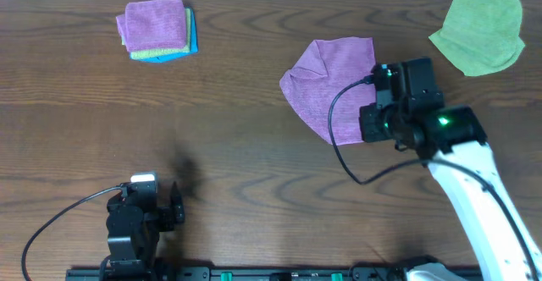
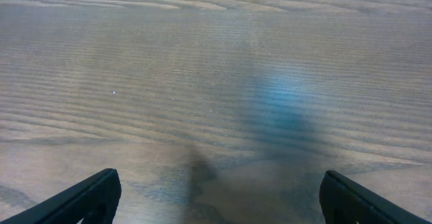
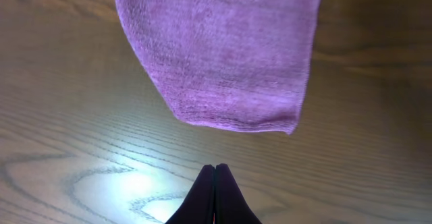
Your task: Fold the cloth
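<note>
Overhead top-down, far; wrist cams close; cloth (image 1: pixel 326 78) shared w/ right.

- Left gripper (image 2: pixel 219 200) is sitting at near left, jaws standing wide apart.
- Right arm (image 1: pixel 474 188) is reaching away from near right; right gripper (image 3: pixel 215 173) is pinching fully closed.

The right arm (image 1: pixel 474 188) has a smooth white tubular link ending in a black, boxy wrist housing (image 1: pixel 411 95) where a green light (image 1: pixel 442 122) glows; a black cable (image 1: pixel 331 124) loops from it. The left arm (image 1: pixel 131 230) is black and blocky, topped by a small pale rectangular block (image 1: pixel 143 179), with a thin black lead (image 1: pixel 52 217) curving away. The left gripper (image 2: pixel 219 180) has matte black wedge fingers (image 2: pixel 88 197); the right gripper (image 3: pixel 215 173) has dark fingertips (image 3: pixel 202 200) tapering to a point.
</note>
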`<move>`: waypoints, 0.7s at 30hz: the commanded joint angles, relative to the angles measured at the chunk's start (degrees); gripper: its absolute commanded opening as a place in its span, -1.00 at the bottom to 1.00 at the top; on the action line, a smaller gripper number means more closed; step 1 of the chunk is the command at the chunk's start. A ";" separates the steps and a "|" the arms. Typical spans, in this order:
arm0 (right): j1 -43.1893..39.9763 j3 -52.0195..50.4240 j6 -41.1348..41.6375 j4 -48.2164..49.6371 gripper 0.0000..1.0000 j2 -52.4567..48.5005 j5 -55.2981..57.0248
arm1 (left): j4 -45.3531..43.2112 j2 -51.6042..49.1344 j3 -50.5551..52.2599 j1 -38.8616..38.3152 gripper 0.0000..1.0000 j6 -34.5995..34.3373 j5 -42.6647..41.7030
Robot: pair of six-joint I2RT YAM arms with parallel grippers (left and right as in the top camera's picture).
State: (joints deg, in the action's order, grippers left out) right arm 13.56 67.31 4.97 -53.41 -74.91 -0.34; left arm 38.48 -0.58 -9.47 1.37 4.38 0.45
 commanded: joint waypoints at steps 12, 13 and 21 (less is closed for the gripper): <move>-1.40 -9.20 2.08 -2.08 -0.97 25.77 4.85 | 0.85 0.33 0.42 0.22 0.90 0.35 0.55; -1.51 -9.97 2.60 -2.10 -0.97 27.08 4.85 | 0.85 0.33 0.42 0.22 0.90 0.35 0.55; -1.92 -12.98 7.34 -2.32 -0.98 28.24 1.31 | 0.85 0.33 0.42 0.22 0.91 0.37 0.55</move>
State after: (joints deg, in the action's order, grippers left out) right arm 12.12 54.98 8.60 -55.31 -45.01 2.22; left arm 38.48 -0.58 -9.47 1.37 4.38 0.45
